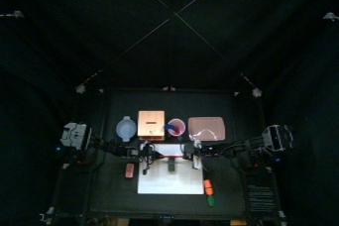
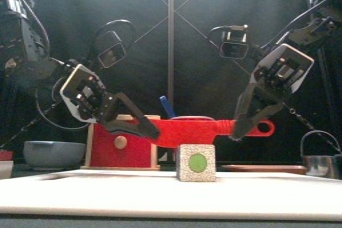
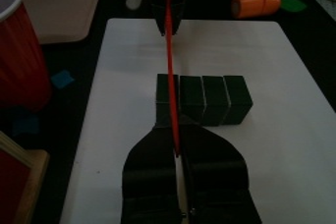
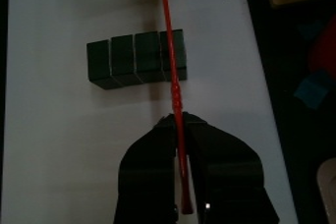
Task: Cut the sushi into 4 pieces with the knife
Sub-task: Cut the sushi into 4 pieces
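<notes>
2 pincers grip 1 red toy knife [image 2: 201,128] between them, 1 at each end. In the front view the left pincer [image 2: 131,124] comes in from the left of the frame and the right pincer [image 2: 251,124] from the right. The knife lies level between them at mid-frame.

Both wrist views show the knife edge-on as a thin red line. It runs out from between jaws that are closed narrowly onto it.

The sushi roll [image 3: 206,100] lies on its side near the centre of the white cutting board [image 3: 118,90]. It shows as 4 dark blocks that are pressed together in 1 row. In the left wrist view the red line crosses the roll near its left end, about where the 1st block meets the 2nd. In the front view the roll is seen end-on at lower centre, with white rice around a green core. The knife sits just above it, and whether blade and roll touch cannot be told.

In the top view the cutting board fills the lower middle of the worktop [image 1: 106,185]. Above the board, from left to right, stand a blue-grey bowl [image 1: 126,127], a wooden box [image 1: 151,125], a red cup [image 1: 176,127] and a pink tray [image 1: 207,128]. A blue toy knife [image 2: 164,105] stands up in the cup. An orange toy [image 3: 256,3] lies off the board at the upper right of the left wrist view.
</notes>
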Controlling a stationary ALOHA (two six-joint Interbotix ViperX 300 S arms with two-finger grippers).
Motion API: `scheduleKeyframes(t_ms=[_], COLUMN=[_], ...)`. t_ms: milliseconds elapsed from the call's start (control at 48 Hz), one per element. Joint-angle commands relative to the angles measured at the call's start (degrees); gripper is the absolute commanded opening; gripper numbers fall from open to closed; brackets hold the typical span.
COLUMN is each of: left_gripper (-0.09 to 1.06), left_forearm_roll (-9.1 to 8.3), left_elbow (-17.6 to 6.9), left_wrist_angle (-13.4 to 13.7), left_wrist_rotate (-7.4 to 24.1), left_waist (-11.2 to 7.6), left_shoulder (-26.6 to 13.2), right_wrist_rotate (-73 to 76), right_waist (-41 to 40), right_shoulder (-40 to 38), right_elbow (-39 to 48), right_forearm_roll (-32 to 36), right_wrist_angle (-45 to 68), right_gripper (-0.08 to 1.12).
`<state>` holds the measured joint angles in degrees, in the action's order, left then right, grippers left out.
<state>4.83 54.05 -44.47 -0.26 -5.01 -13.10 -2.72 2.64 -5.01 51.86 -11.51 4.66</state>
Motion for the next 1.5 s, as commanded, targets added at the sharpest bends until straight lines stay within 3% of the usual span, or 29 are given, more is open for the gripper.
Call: scheduleKeyframes(t_ms=[21,271,438,1083,1333,1500], left_gripper=[0.16,0.16,0.16,0.16,0.16,0.16], left_forearm_roll=[0.0,-0.18,-0.18,0.0,-0.18,-1.23], left_elbow=[-2.02,-1.76,-1.85,-2.29,-2.02,-1.93], left_wrist_angle=[0.7,2.99,5.36,5.62,5.62,5.62], left_wrist_rotate=[0.09,0.35,0.18,0.09,0.62,0.79], left_waist=[-0.26,-0.35,-0.62,-1.49,-1.49,-1.49], left_shoulder=[0.53,4.04,4.04,2.11,6.15,9.67], right_wrist_rotate=[0.0,-0.18,0.0,0.0,0.0,-0.18], right_waist=[0.18,0.18,0.44,1.67,1.41,1.41], right_shoulder=[0.62,-2.11,-2.29,-0.62,-4.48,-7.38], right_elbow=[-2.72,-2.81,-2.64,-2.55,-3.34,-2.9], right_forearm_roll=[0.18,0.35,0.26,-0.18,1.32,1.49], right_wrist_angle=[0.62,0.35,0.35,0.18,-1.32,-1.58], right_gripper=[0.06,0.06,0.06,0.06,0.06,0.06])
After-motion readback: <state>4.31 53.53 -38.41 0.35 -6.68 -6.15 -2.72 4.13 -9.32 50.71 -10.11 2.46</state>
